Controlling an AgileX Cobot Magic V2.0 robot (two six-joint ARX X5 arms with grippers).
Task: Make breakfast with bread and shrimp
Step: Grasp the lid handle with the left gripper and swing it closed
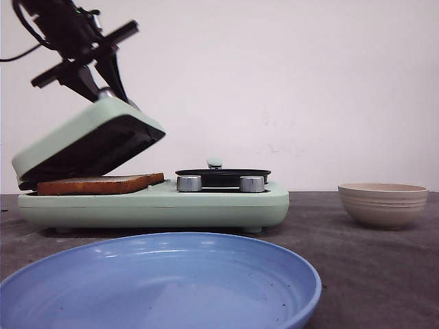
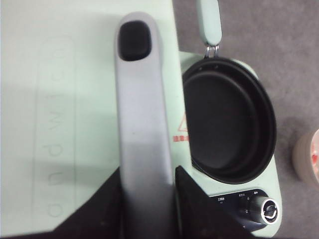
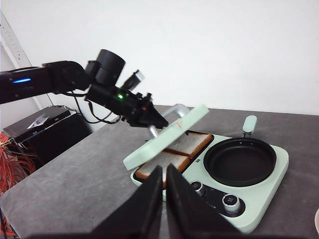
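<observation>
Front view is showing the left gripper [image 1: 110,86] at upper left, clamping the grey handle [image 2: 142,129] of the half-raised lid [image 1: 89,140]. Bread [image 1: 99,184] is lying beneath on the hotplate. The right gripper [image 3: 164,199] is hanging with fingers nearly together, seemingly empty. Shrimp [image 2: 313,155] are perhaps peeking, blurred, in the cut-off bowl [image 1: 383,204].

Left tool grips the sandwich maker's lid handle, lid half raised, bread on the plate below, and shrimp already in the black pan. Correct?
Not quite: the black pan is empty in the left wrist view. The left tool does hold the lid handle, lid half raised over the bread.
</observation>
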